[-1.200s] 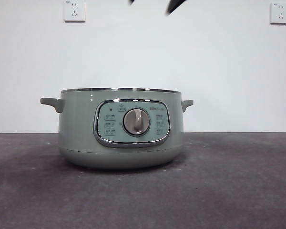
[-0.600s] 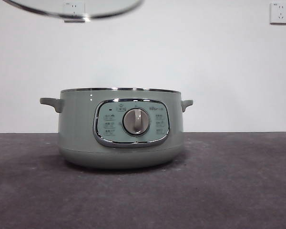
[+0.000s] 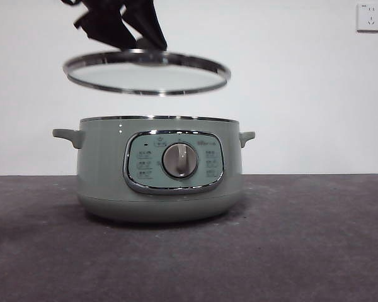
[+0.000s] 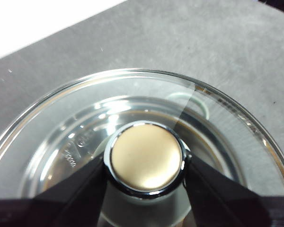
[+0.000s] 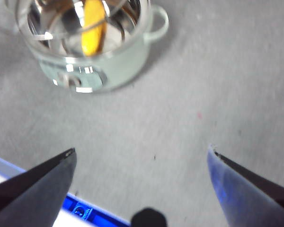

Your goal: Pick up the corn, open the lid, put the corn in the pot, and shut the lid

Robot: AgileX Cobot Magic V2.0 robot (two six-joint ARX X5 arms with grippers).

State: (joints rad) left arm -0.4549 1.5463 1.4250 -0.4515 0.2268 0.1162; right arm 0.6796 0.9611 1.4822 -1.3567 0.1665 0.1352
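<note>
Above the pot (image 3: 159, 168), the left gripper (image 4: 144, 165) is clamped on the knob (image 4: 146, 158) of the lid (image 3: 147, 72), which hangs slightly tilted, clear of the rim. The corn (image 5: 93, 27) lies inside the pot. To seat the lid well, level it, centre it over the opening, then lower it straight. Lid: round glass, shiny steel rim. Pot: smooth sage-green shell, polished steel interior. The right gripper (image 5: 142, 163) waits with jaws wide apart.
</note>
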